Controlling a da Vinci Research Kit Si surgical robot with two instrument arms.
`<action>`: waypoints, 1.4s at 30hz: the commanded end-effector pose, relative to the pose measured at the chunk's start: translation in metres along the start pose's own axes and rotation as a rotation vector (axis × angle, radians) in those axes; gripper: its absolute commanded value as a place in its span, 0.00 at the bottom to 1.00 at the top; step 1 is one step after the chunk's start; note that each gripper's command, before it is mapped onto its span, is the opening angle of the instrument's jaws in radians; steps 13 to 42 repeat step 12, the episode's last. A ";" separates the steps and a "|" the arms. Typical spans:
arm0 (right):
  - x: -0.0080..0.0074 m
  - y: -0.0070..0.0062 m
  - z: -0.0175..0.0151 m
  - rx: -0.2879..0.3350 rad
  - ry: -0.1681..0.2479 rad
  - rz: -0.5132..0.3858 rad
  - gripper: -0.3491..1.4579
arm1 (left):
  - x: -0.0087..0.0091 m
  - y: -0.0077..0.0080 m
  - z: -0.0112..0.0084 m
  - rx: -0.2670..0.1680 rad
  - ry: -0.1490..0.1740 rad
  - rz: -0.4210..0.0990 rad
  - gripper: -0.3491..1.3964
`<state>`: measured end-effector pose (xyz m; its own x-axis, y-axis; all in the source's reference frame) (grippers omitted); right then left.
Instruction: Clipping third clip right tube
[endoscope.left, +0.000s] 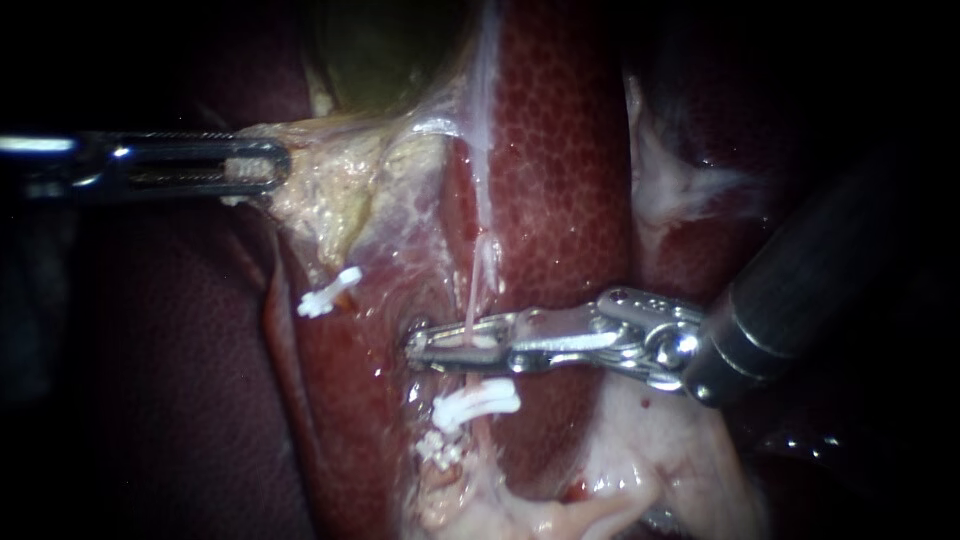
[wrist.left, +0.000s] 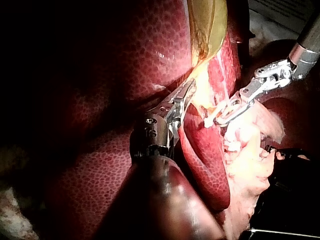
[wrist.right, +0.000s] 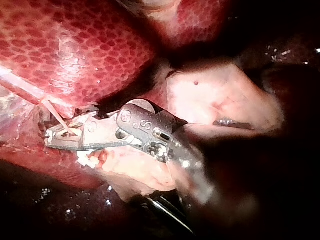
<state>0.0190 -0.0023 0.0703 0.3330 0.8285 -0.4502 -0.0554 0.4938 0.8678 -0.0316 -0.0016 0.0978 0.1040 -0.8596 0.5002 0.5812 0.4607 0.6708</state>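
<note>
The right tube (endoscope.left: 480, 270) is a thin pale strand running down over the liver (endoscope.left: 560, 150). My right instrument (endoscope.left: 420, 347) comes in from the right, and its jaws lie across this tube, shut on a white clip (endoscope.left: 482, 342) that straddles it. In the right wrist view, the strand (wrist.right: 55, 114) enters the same jaws (wrist.right: 54, 134). Two white clips (endoscope.left: 478, 402) (endoscope.left: 436, 450) sit on the tube just below the jaws. My left instrument (endoscope.left: 272, 165) is shut on pale gallbladder tissue (endoscope.left: 330, 180) at the upper left, holding it taut; the left wrist view shows these jaws (wrist.left: 186, 95).
Another white clip (endoscope.left: 326, 297) sits on the left tube. The greenish gallbladder (endoscope.left: 380, 50) lies at the top. Pale fatty tissue (endoscope.left: 640, 470) sits under the right instrument's wrist. Dark liver (endoscope.left: 150, 380) fills the left side.
</note>
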 end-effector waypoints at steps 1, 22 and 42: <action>0.0000 0.0000 0.0000 0.000 0.000 0.000 0.00 | 0.0000 0.0000 0.0000 0.000 0.000 0.000 0.10; -0.0001 0.0001 -0.0001 0.002 -0.001 0.004 0.00 | 0.0000 0.0000 0.0000 0.000 0.000 0.000 0.10; -0.0001 0.0001 -0.0001 0.002 -0.001 0.004 0.00 | 0.0000 0.0000 0.0000 0.000 0.000 0.000 0.10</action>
